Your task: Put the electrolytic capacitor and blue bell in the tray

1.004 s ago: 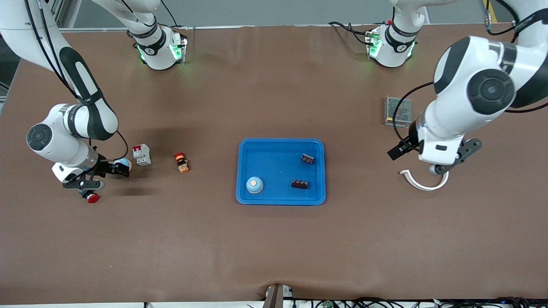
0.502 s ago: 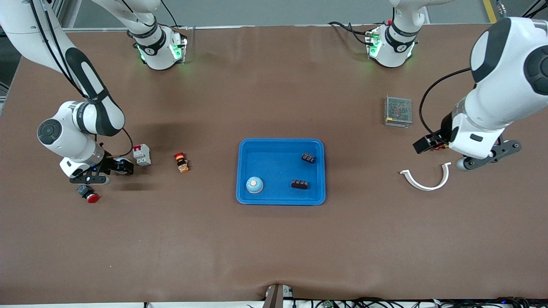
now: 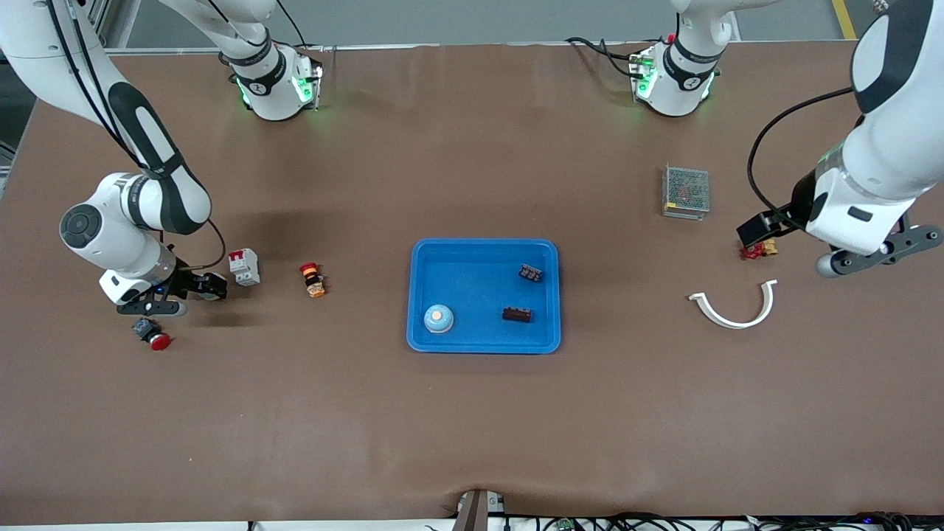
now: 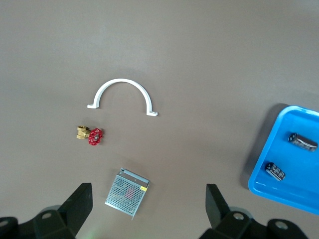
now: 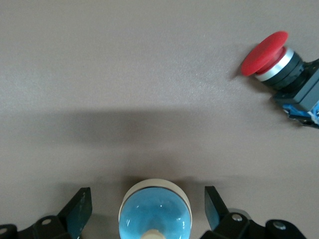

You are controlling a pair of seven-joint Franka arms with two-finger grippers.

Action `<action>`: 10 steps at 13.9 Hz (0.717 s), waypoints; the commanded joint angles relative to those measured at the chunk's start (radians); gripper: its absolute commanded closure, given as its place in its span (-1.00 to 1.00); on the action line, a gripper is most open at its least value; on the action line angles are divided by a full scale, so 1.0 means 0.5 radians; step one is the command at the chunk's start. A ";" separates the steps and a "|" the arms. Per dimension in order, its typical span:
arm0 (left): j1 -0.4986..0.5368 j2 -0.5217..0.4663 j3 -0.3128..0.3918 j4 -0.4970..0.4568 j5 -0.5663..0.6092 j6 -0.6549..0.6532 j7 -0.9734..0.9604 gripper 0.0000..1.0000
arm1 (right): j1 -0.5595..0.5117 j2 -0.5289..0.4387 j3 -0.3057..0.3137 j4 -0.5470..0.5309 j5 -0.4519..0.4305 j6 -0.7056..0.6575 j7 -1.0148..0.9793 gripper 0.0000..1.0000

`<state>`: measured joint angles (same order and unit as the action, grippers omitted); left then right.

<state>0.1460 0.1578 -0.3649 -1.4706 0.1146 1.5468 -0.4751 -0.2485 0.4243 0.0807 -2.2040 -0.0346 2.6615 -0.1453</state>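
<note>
Blue tray (image 3: 483, 251) sits mid-table, holding one blue bell (image 3: 438, 318) plus two dark capacitors (image 3: 529, 273). Second bell (image 5: 155, 212) sits on table at right arm's end, between spread fingers of right gripper (image 5: 148, 211), not gripped. Red push button (image 5: 279, 62) nearby. Left gripper (image 4: 148, 211) hangs wide open, empty, over white clip (image 4: 122, 93), red valve (image 4: 89, 135), mesh box (image 4: 127, 192).

Bright-blue tray (image 3: 483, 248); pale-blue bell (image 3: 438, 318) with a cream centre; brown table (image 3: 472, 428); red push button (image 3: 158, 340); white half-ring clamp (image 3: 730, 318); grey mesh box (image 3: 686, 191).
</note>
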 commanded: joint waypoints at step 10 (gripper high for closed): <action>-0.356 -0.294 0.558 -0.194 -0.202 0.002 0.573 -1.00 | -0.064 0.013 0.029 -0.081 -0.023 0.015 -0.050 -1.00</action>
<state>-0.0202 0.0539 -0.1088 -1.5296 0.0346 1.5344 -0.2130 -0.2492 0.4292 0.0805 -2.2362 -0.0346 2.6608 -0.1524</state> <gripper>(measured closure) 0.000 0.000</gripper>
